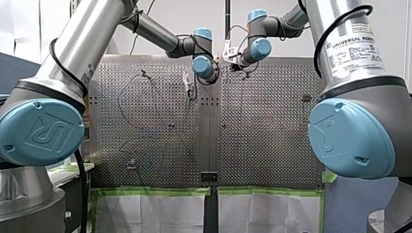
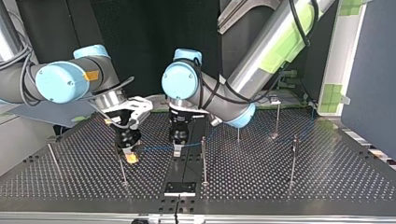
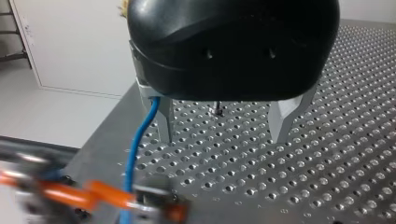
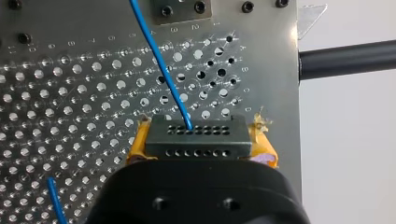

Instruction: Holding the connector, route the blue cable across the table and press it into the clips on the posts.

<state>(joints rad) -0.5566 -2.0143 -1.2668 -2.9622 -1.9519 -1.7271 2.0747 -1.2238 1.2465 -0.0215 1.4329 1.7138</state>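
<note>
Blue cable (image 4: 163,67) — thin, limp, light — leaves the connector (image 4: 194,135), clamped between the yellow pads (image 4: 137,145) of my right gripper (image 4: 201,142), and passes the spread fingers (image 3: 163,123) of my left gripper (image 3: 224,126); best held by the rigid connector, I judge.

Left claw (image 3: 224,125) wide, right claw (image 4: 194,140) tight.

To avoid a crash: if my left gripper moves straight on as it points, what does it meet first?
My left gripper would likely meet the perforated table first; the blue cable hangs beside its jaws.
</note>
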